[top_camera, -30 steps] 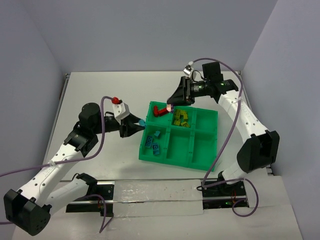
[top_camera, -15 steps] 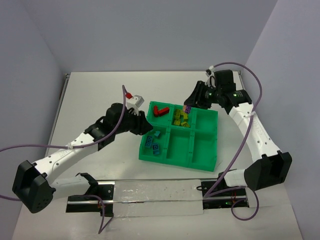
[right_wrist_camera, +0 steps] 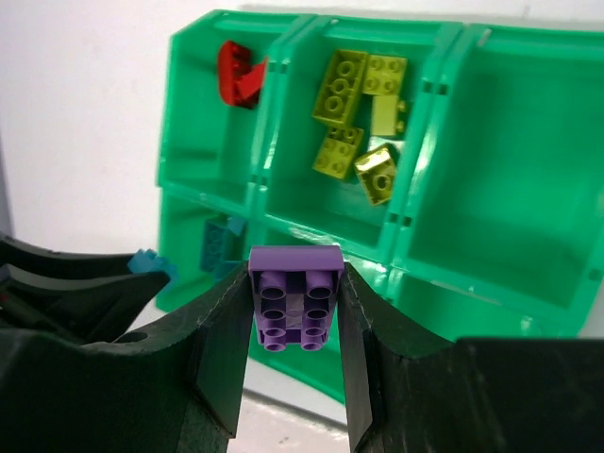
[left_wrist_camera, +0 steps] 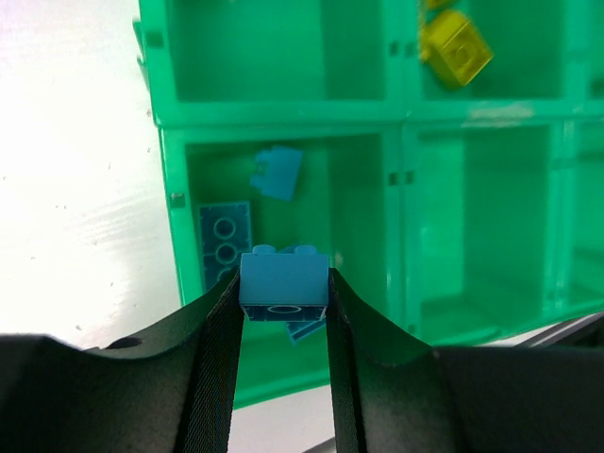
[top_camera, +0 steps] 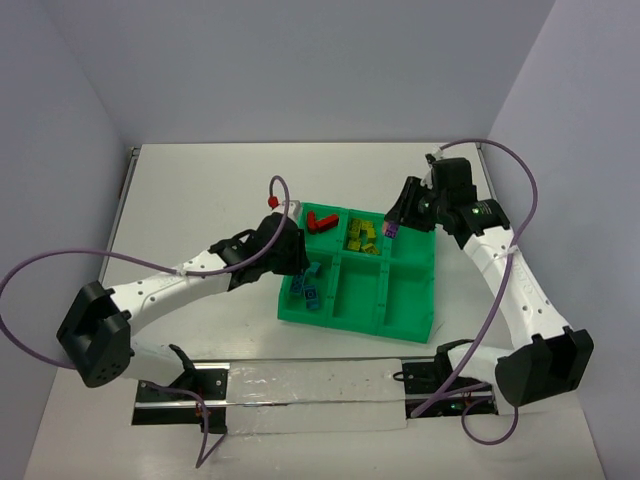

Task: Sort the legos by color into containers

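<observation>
A bright green tray [top_camera: 352, 326] has six compartments. Two red bricks lie in the far-left compartment. Several yellow-green bricks [top_camera: 362, 236] lie in the far-middle one. Blue bricks [top_camera: 309, 289] lie in the near-left one. My left gripper [top_camera: 295, 260] is shut on a blue brick [left_wrist_camera: 283, 281], held above the near-left compartment over the loose blue bricks [left_wrist_camera: 225, 229]. My right gripper [top_camera: 393, 226] is shut on a purple brick [right_wrist_camera: 294, 297], held above the wall between the far-middle and far-right compartments. The right wrist view shows the red bricks [right_wrist_camera: 236, 74] and yellow-green bricks [right_wrist_camera: 359, 109].
The tray sits mid-table on a white top [top_camera: 190, 190]. A metal rail [top_camera: 310, 385] with the arm bases runs along the near edge. Purple cables [top_camera: 40, 270] loop off both arms. Grey walls close the back and sides.
My left gripper has moved right, from beside the tray to over its near-left compartment, still holding the blue brick. My right gripper has carried the purple brick right, from the far-left compartment towards the far-right.
</observation>
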